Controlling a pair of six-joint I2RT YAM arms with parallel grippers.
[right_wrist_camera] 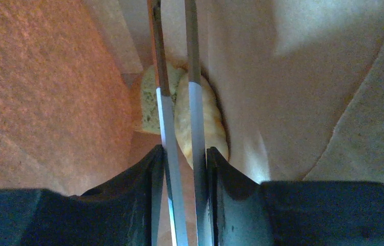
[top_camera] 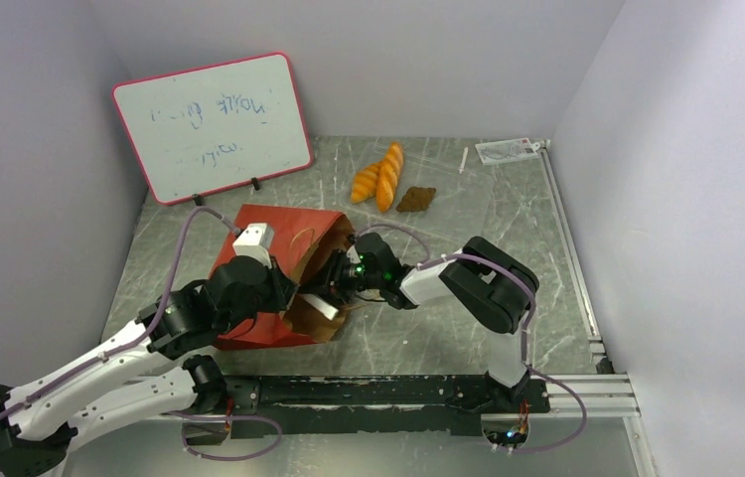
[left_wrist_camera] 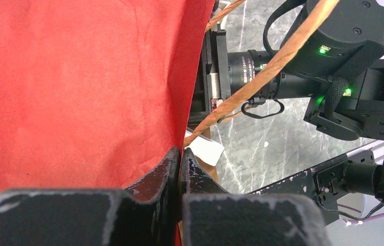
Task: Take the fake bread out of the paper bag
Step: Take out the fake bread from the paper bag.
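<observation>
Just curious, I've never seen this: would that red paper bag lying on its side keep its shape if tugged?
Probably not. The paper bag looks thin and creased, so it would likely buckle rather than stay stiff. It seems light and might slide on the smooth table; the left gripper, shut on its edge, appears to steady it.

Golden loaves (top_camera: 389, 175) on bench (top_camera: 468, 308): 2. Dark brown piece (top_camera: 415, 199): 1. Bread pieces (right_wrist_camera: 208, 120) inside paper bag (top_camera: 267, 224): 2. Tweezers (right_wrist_camera: 166, 123): 1. Whiteboard (top_camera: 212, 124): 1.
</observation>
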